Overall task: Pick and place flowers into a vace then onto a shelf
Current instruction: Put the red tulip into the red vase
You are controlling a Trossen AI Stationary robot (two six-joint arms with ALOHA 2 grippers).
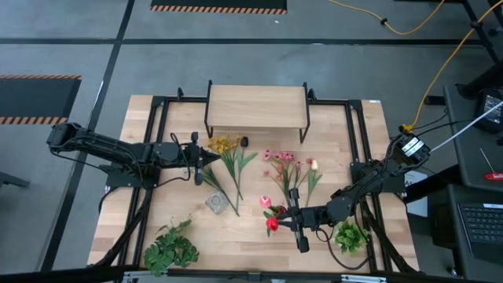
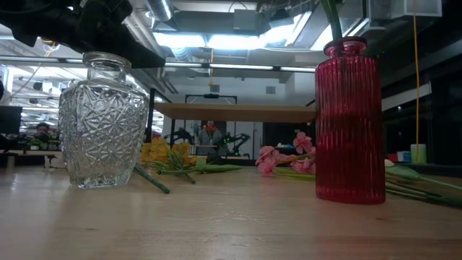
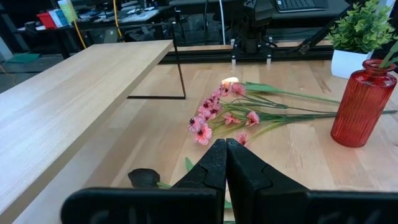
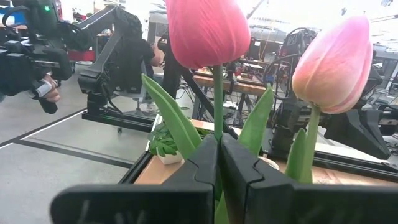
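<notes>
Flowers (image 1: 233,161) lie loose on the table (image 1: 369,126) in two bunches: yellow and dark blossoms on green stems toward the left of the middle, and pink ones (image 3: 214,112) with a pale bud just to their right, all in front of the shelf (image 1: 256,106), which stands at the table's far edge on thin black legs. The right claw (image 4: 219,155) is clamped shut on the green stem of a red tulip (image 4: 208,28), holding it upright above the red ribbed vase (image 2: 350,123), which stands near the table's front edge, right of centre; a stem enters the vase's neck in the low view. A second pink tulip (image 4: 336,56) rises just beside the held one in the right wrist view. The left claw (image 3: 225,165) is closed on nothing, its fingers pressed together, and hovers over the left bunch of flowers, near the dark blossom (image 3: 144,178). A clear cut-glass vase (image 2: 102,123) stands on the table toward the front, left of the red vase and well apart from it. Two bushy green plants sit at the front of the table, one at the left corner (image 1: 171,248) and one in a white pot (image 3: 359,37) near the right corner, just beside the right arm. A person (image 4: 134,53) stands in the room beyond the table.
</notes>
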